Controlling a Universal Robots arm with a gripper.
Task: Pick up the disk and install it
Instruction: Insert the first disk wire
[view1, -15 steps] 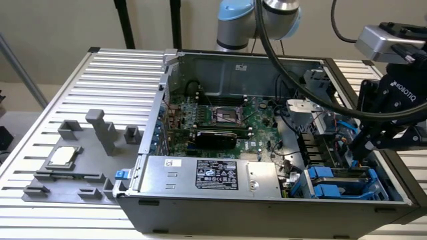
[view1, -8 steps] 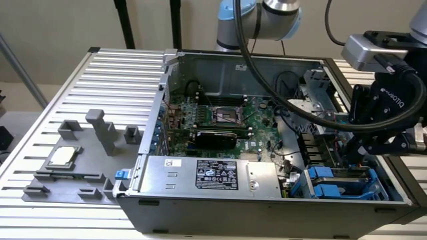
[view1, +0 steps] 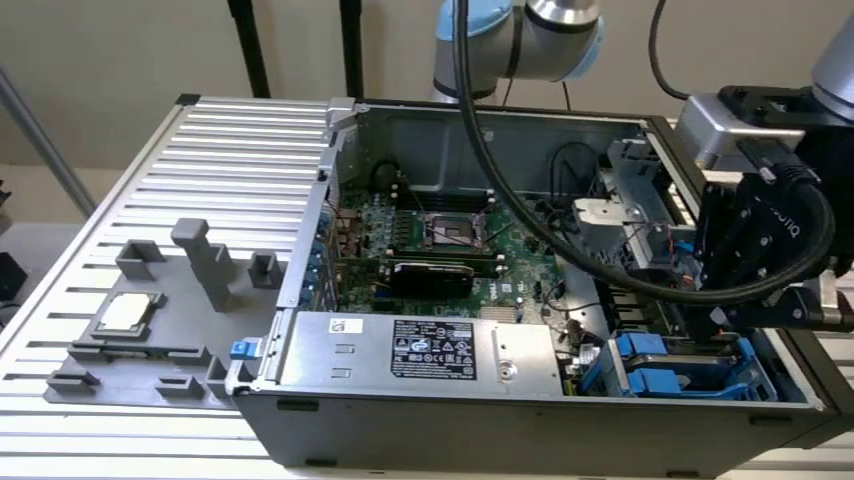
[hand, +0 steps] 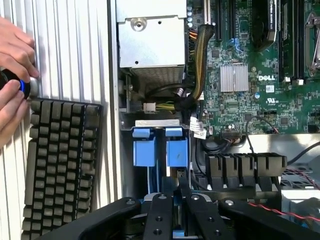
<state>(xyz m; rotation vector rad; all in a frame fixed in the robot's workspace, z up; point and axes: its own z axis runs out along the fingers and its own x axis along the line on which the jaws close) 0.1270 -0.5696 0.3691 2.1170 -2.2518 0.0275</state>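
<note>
Counter (view1: 200, 150): ribbed, silver-grey; it carries the open computer case and a grey fixture plate.
Computer case (view1: 534, 410): lies on its side with the cover off, taking up the counter's half toward the exterior view's right.
Motherboard (view1: 454, 240): green, flat on the case floor, with an empty processor socket near its middle.
Power supply (view1: 427, 350): silver box with a black label, along the case's near wall.
My arm (view1: 521, 40): reaches in from the counter's far edge; a thick black cable loops from it across the case.
My gripper (view1: 761, 270): black, hanging over the drive bay in the near corner of the case, at the exterior view's right. In the wrist view (hand: 172, 210) its black linkages sit directly over the blue carriers. It is closed.
Keyboard (hand: 62, 165): black, on the counter beside the case.
Fixture plate (view1: 147, 340): grey, at the counter's near corner, exterior view's left; a small square silver chip (view1: 124, 313) rests on it.
Disk (hand: 176, 152): blue-framed, seated upright in the drive bay beside a second blue carrier (hand: 143, 147), just beneath my gripper.
Hand (hand: 12, 85): a person's, at the counter's edge, on a dark round knob.
</note>
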